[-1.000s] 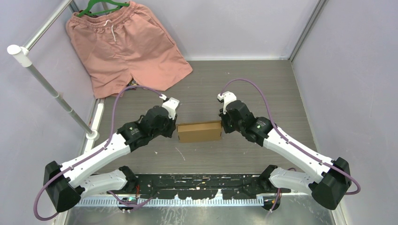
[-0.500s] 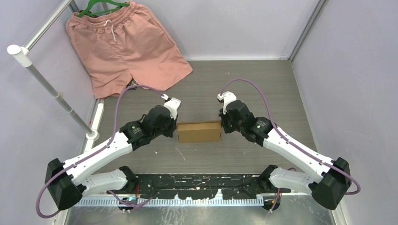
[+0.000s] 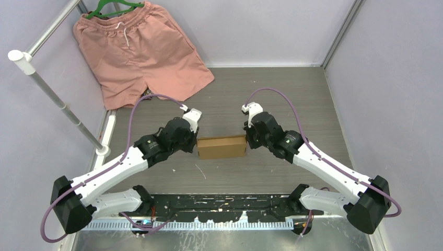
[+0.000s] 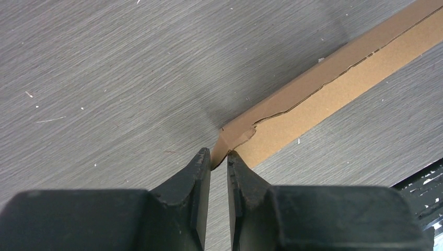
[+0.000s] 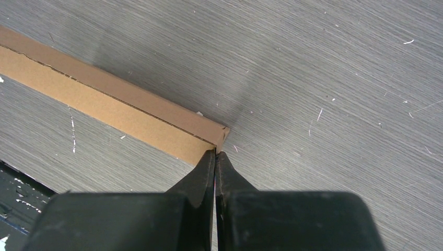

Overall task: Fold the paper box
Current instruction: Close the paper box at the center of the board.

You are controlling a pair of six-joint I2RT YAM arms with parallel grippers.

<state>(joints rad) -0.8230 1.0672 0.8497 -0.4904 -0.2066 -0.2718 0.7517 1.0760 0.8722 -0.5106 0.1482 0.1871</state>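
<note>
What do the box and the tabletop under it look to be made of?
Paper box: brown cardboard, matte, probably corrugated; its edge shows layers and a ragged tear. Table: grey with fine wood-grain streaks, low sheen, possibly laminate; real wood cannot be ruled out.

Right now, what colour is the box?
The paper box is plain brown; the left wrist view shows it best.

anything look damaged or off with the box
Yes. The box has a crumpled, torn corner at its left end, right where the left claw's still-open fingers sit around it, and the seam along that edge looks ragged. Its right end looks crisp. Pink shorts at far left seem unrelated to folding.
</note>
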